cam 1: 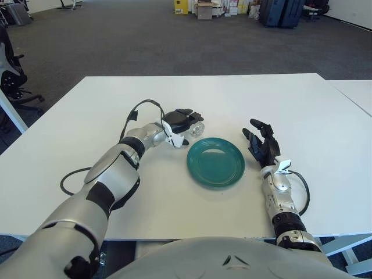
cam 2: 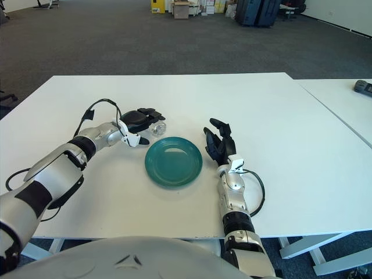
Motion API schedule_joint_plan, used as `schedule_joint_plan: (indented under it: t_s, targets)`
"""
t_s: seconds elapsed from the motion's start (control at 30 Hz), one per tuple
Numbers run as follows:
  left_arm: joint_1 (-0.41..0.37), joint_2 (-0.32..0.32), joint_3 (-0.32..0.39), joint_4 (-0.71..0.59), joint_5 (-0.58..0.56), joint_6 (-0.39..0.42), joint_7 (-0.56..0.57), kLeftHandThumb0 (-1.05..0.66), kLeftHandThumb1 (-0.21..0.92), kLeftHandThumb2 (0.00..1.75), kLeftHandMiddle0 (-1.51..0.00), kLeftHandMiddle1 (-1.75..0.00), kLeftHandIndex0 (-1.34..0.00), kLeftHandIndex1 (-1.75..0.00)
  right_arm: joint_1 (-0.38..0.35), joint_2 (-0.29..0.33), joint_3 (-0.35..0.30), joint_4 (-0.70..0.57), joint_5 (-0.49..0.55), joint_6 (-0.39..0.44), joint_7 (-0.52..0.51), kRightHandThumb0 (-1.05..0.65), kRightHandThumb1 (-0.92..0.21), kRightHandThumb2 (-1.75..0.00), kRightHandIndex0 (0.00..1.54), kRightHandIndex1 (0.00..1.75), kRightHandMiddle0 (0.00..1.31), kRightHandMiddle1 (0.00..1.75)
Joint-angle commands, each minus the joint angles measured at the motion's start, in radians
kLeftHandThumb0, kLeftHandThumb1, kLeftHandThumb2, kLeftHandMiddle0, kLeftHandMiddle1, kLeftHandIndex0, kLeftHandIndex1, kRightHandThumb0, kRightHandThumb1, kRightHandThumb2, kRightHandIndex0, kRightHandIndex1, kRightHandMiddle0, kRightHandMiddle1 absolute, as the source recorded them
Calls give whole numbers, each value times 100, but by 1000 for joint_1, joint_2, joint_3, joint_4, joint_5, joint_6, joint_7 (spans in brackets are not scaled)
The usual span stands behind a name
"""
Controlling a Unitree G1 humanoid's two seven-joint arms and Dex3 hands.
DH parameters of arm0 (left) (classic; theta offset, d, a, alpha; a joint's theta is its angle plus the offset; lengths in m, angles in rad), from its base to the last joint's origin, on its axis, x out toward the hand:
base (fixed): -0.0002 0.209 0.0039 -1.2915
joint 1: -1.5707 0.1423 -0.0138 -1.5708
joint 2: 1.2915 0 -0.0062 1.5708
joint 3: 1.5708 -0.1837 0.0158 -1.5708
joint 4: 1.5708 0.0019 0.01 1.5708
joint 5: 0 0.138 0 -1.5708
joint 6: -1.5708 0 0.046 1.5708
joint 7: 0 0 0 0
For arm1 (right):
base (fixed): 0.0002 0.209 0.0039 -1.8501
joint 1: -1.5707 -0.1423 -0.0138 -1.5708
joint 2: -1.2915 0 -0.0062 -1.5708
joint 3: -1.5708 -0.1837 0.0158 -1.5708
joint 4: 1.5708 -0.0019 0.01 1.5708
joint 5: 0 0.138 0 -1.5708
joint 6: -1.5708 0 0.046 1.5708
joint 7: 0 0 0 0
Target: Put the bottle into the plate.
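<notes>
You are looking down at a white counter [cam 1: 87,128] with a teal plate [cam 1: 215,162] lying flat on it, a little toward the near edge and roughly midway between the left and right edges. Your left hand [cam 1: 178,121] is reaching in from the near left corner, and its dark fingers are curling over a clear bottle [cam 1: 196,125] that is lying on its side on the counter. The bottle is sitting just beyond the plate's far left rim, close to it but not on it; only its clear end is showing past the fingers, so you cannot tell how much of it is lifted off the counter, if any. The left hand is gripping the bottle from above, with the wrist's white bracket pointing toward the plate's left rim.

Your right hand [cam 1: 261,143] is showing just to the right of the plate, apart from its rim, with its fingers spread and pointing toward the far edge, holding nothing. A black cable [cam 1: 70,177] is looping on the counter beside the left forearm, toward the left edge. Another black cable [cam 1: 303,192] is curving beside the right wrist, toward the right edge of the counter
</notes>
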Motion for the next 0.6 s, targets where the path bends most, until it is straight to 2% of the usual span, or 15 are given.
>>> schedule_joint_plan:
  t_s: [0.0,0.2,0.57]
  targets:
    - [16,24,2,4,-1,20,-46,-62,52,81,-30,-2,0,-61,48,1,-12,28,9,32,-4,-64,-92,-59,52,6,0,102]
    - [17,31,7,0,-13,28,-83,-61,51,82,-29,-2,0,-58,50,6,-17,22,25,29,5,-65,-92,-59,53,6,0,104]
    - [18,40,17,-8,-28,47,-152,-56,54,74,-27,-1,0,-55,55,3,-20,12,19,42,6,-65,-92,-59,53,7,0,102]
